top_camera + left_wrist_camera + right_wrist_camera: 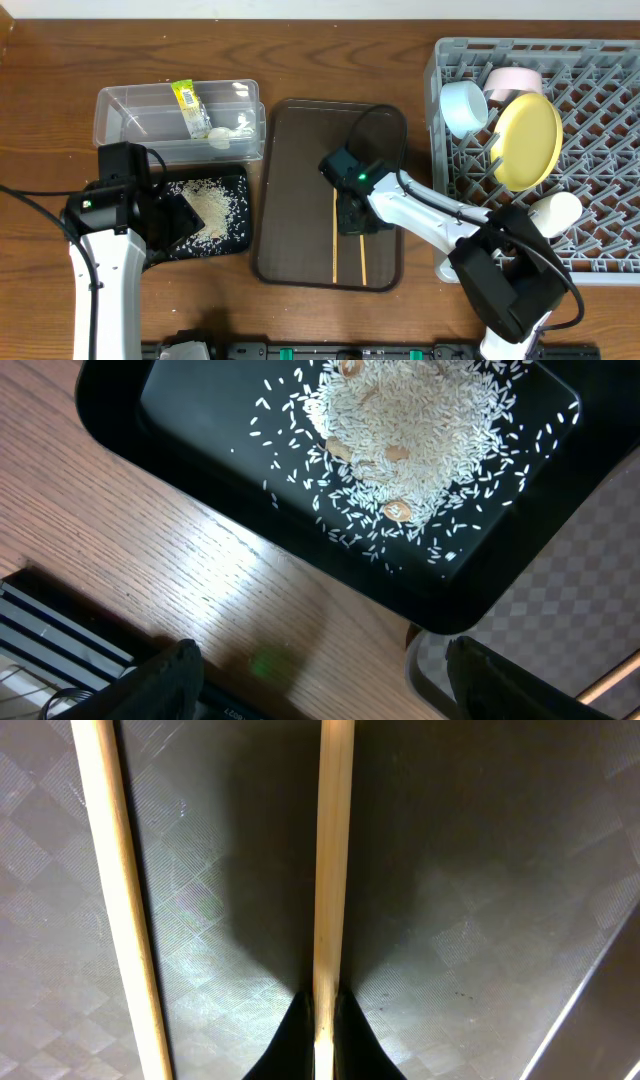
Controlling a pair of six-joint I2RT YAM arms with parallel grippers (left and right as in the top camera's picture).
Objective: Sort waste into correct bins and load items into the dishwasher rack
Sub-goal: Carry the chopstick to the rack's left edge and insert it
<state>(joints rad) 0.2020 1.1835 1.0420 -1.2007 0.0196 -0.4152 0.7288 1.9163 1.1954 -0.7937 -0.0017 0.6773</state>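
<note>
My right gripper is down on the dark brown serving tray and shut on one wooden chopstick. The second chopstick lies parallel beside it. My left gripper is open and empty over the near edge of the black tray, which holds the rice leftovers. The clear tub holds the yellow-green wrapper and a white scrap. The grey rack holds the blue bowl, pinkish bowl, yellow plate and pale cup.
The wooden table carries everything. The rack stands at the right edge, the serving tray in the middle, the tub and black tray at the left. A dark rail runs along the table's front edge.
</note>
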